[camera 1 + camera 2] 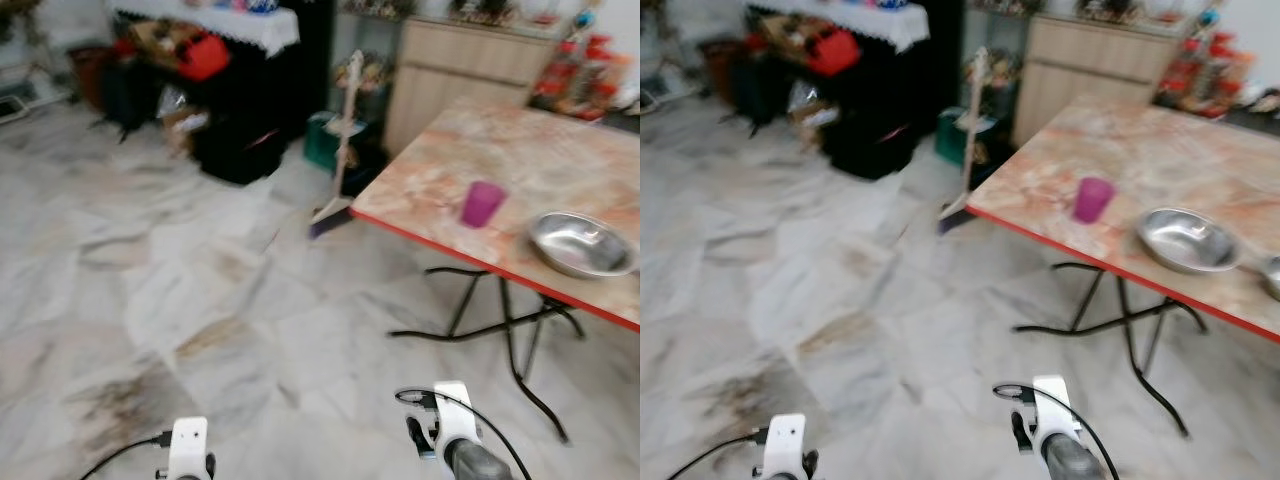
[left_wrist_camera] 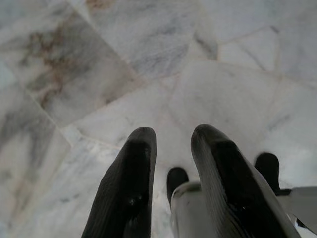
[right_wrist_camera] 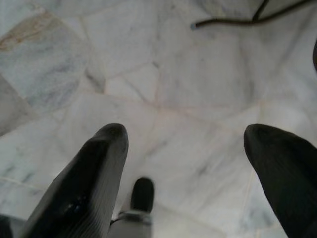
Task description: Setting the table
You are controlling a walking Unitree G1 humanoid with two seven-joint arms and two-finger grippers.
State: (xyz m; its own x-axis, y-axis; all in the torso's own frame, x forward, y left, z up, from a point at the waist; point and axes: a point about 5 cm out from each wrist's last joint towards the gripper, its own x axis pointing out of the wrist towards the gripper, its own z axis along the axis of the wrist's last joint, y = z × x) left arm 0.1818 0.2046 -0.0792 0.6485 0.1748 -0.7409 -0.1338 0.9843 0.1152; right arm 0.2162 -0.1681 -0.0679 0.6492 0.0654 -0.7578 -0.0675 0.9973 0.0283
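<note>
- The robot stands on the marble floor (image 1: pixel 200 260) with both arms hanging low; the folding surface (image 1: pixel 520 160) lies ahead and off to the side of the right gripper (image 3: pixel 185 163), well apart from it.
- The right gripper's jaws are wide and hold nothing; under them there is floor and a bit of the surface's black leg (image 3: pixel 233 21).
- The left gripper (image 2: pixel 171 168) points down at a slant toward the tiles, its jaws narrow with a slim gap and nothing between them.
- The task's things sit on the surface: a purple cup (image 1: pixel 483 204) near the red-trimmed edge, and just to the right of it, nearer the robot, a steel bowl (image 1: pixel 582 243) whose rim nearly reaches that same edge.
- My main worry is that bowl: a bump from an arm coming up under or against the edge could likely slide it off, and the light cup would tip easily.
- The crossed black legs (image 1: pixel 500 320) splay out over the floor below the edge; a foot or the right arm could catch them and shake everything on top.
- A broom (image 1: pixel 345 150) leans by the surface's far corner, with dark bags (image 1: pixel 240 130) beyond it, so that side is cramped.
- Open room lies straight ahead and on the left gripper's side, all bare tile.
- The head views are blurred, so finer detail on the surface is hard to judge.
</note>
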